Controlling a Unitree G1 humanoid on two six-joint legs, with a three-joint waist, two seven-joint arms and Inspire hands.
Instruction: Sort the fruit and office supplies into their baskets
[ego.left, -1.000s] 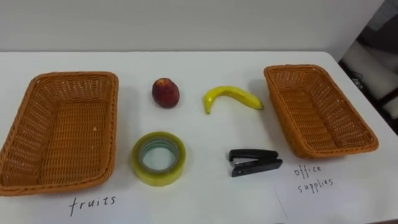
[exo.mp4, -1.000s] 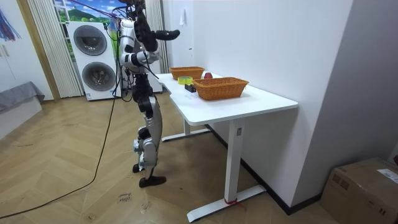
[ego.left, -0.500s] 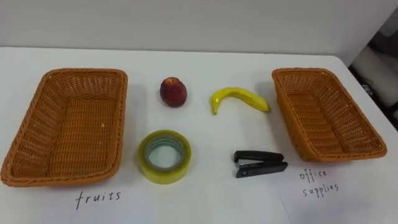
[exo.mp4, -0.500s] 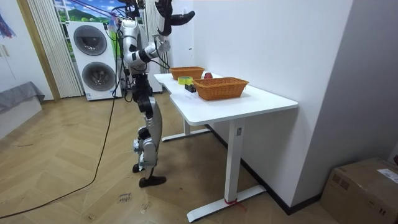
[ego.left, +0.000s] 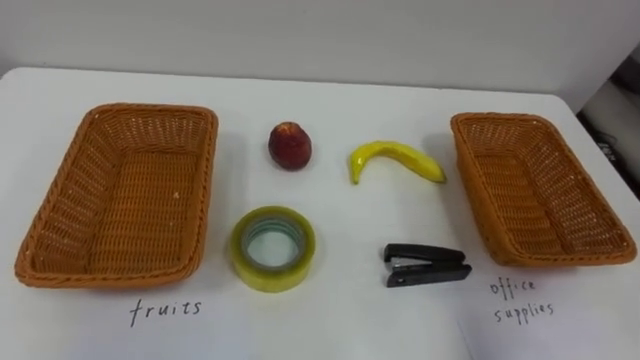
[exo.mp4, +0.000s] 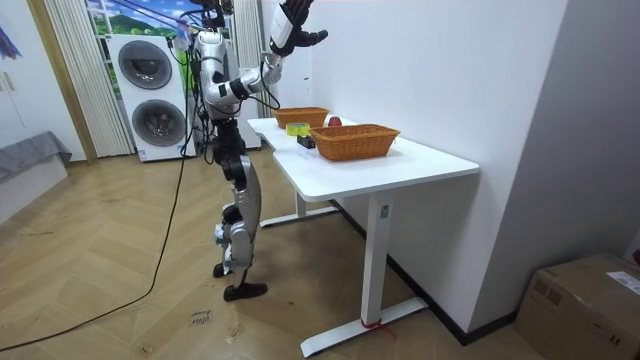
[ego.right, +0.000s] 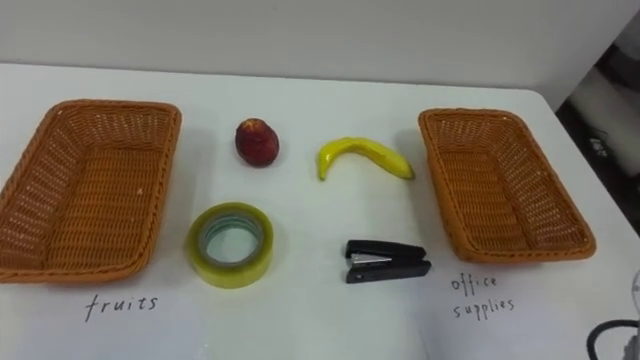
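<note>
White bench (ego.left: 330, 90) bearing two rectangular woven wicker baskets. The left basket (ego.left: 110, 276) and right basket (ego.left: 478, 185) are both empty. Between them lie four things, all apart from one another:

- a round, dull-red fruit (ego.left: 290, 146)
- a curved, smooth yellow banana (ego.left: 395, 158)
- a thick ring of translucent yellowish tape (ego.left: 272, 278), lying flat
- a slim black stapler (ego.left: 427, 266)

In the room view the right robot hand (exo.mp4: 295, 22) is held high above the bench's end. It is wide open.

Upper left of frame: robot is seen standing beside white table (exo.mp4: 400, 165), right hand (exo.mp4: 297, 22) held overhead, fingers spread; wicker basket (exo.mp4: 356, 143) noted at centre.
</note>
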